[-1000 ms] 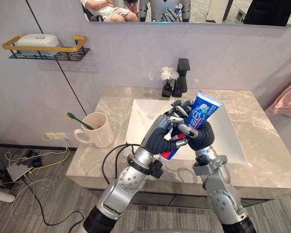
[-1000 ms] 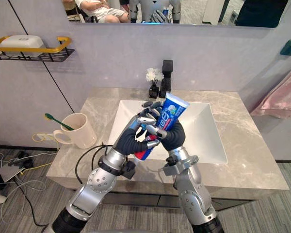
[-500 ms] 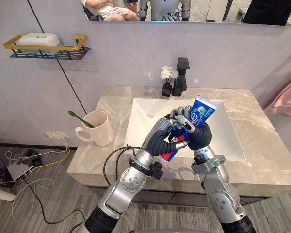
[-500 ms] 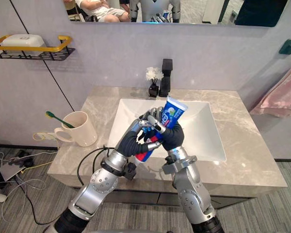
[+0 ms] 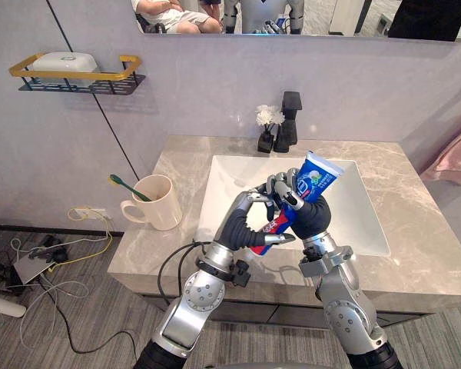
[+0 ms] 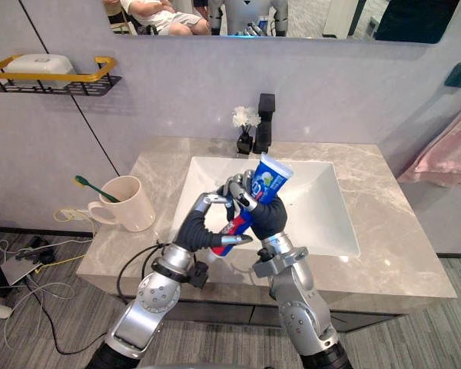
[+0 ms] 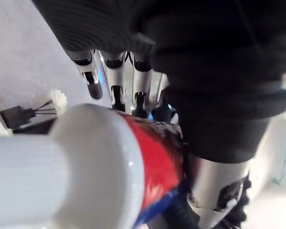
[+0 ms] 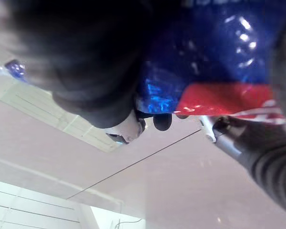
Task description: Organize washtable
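While right robot hand (image 5: 315, 217) seemingly grips the toothpaste (image 5: 315, 175), the mug (image 5: 161, 207) holds a toothbrush (image 5: 123, 185)

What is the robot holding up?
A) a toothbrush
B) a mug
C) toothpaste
C: the right robot hand grips the blue and red toothpaste, with the left robot hand open round its lower end; the toothbrush sits in the mug.

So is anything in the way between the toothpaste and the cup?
Nothing visible. The right hand grips the toothpaste tube over the sink; bare counter lies between it and the cup, where a toothbrush leans.
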Tool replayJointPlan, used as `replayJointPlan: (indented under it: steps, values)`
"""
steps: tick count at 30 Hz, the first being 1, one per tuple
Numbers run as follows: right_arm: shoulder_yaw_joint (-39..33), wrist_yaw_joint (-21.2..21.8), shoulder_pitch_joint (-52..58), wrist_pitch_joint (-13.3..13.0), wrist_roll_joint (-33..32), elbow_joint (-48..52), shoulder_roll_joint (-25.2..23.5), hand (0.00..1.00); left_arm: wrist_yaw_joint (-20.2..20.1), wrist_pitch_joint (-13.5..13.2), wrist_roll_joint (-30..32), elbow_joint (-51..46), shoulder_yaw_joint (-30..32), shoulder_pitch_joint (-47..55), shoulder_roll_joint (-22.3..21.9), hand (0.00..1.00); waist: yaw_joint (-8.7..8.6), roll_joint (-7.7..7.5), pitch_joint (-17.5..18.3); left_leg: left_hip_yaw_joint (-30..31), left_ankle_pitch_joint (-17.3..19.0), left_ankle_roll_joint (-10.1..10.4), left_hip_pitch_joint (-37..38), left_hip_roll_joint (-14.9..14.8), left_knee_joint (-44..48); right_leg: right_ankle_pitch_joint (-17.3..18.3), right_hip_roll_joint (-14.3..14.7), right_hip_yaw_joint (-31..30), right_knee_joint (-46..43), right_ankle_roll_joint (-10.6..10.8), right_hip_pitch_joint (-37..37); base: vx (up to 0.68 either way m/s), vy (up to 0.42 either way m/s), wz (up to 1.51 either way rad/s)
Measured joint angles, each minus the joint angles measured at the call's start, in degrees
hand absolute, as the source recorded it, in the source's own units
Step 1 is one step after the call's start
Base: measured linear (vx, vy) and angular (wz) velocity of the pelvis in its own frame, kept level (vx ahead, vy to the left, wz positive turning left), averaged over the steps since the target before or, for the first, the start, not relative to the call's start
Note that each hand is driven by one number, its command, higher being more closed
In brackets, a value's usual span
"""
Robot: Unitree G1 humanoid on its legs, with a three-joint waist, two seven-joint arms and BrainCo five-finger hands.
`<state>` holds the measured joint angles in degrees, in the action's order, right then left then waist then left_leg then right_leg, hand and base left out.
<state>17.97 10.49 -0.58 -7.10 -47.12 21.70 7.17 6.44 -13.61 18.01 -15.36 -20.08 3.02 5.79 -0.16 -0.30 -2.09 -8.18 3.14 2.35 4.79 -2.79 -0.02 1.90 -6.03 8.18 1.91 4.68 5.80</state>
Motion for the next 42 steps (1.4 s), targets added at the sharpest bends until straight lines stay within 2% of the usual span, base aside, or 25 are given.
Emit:
replayJointPlan:
  steps: [5,10,17,22,29,31,34,39,42]
  values:
    - [-0.87,0.1,-0.08,-0.39,-0.01,0.11,-0.27,1.0,0.33,0.91,-0.27,-2.93,5.04,3.4,0.02,0.0,0.45,0.15,0.08,0.23,-0.02,0.02,0.01,0.0,0.0,0.0,0.0,0.67,0.12,0.0,0.13,0.0,0.0,0.01]
    - [-3.96,0.87,-0.17,-1.46,-0.03,2.16,-0.7,1.0,2.77,1.62,-1.71,-7.18,11.48,5.92,0.01,0.0,1.0,0.16,0.09,0.57,-0.06,0.01,0.01,0.06,0.0,0.01,-0.05,1.09,0.21,-0.01,0.41,-0.01,-0.009,0.04]
    - [-4.19,1.0,-0.19,-1.63,-0.02,2.87,-0.79,1.0,3.94,1.63,-2.69,-11.36,14.21,7.26,-0.29,0.0,1.02,0.16,0.1,1.02,-0.48,-0.1,0.12,0.21,-0.31,0.01,-0.16,1.54,0.25,-0.01,0.94,-0.02,-0.01,0.04]
    - [-5.67,0.98,-0.16,-2.1,-0.02,2.88,-0.87,1.0,5.9,0.86,-3.95,-13.78,19.02,10.2,-2.37,0.0,1.03,0.17,0.09,1.62,-1.5,0.03,0.84,0.28,-2.1,0.03,-0.11,2.22,0.29,-0.03,0.91,-0.04,-0.017,0.06]
    - [-9.5,0.92,1.13,-3.9,0.02,4.83,-1.17,1.0,10.55,0.3,-9.13,-14.82,31.29,16.34,-7.2,0.0,1.54,0.16,0.07,2.19,-1.5,0.03,0.57,0.37,-2.14,0.05,-0.18,2.8,0.4,0.0,1.02,-0.01,-0.007,0.03]
    - [-11.53,0.86,2.73,-3.9,0.05,5.4,-1.36,1.0,11.53,0.0,-12.65,-13.01,37.94,17.34,-9.67,0.0,1.96,0.18,0.06,2.44,-1.51,0.03,0.3,0.39,-2.14,0.06,-0.2,3.0,0.41,0.0,1.16,0.01,-0.011,0.05]
    - [-13.69,0.71,4.17,-3.89,0.06,5.65,-1.85,1.0,12.68,-0.07,-18.15,-7.64,43.71,18.43,-10.03,0.0,2.62,0.2,0.03,3.25,-1.66,0.0,-0.01,0.49,-2.21,0.11,-0.29,3.9,0.42,0.05,1.2,-0.01,-0.012,0.13]
    - [-13.93,0.77,4.35,-3.81,0.5,5.64,-2.34,1.0,12.33,0.1,-24.7,3.82,47.22,18.6,-10.11,0.0,3.06,0.11,0.0,3.88,-2.43,-0.14,0.1,0.86,-3.51,0.2,-0.6,4.59,0.35,0.15,1.07,-0.02,-0.007,0.08]
    - [-13.76,0.83,4.35,-3.81,0.5,5.61,-2.32,1.0,11.13,2.04,-24.54,12.64,47.12,18.38,-10.05,0.0,3.77,-0.12,-0.07,3.98,-2.45,-0.16,0.13,0.95,-3.56,0.38,-0.91,4.73,0.19,0.42,1.0,-0.01,-0.001,0.01]
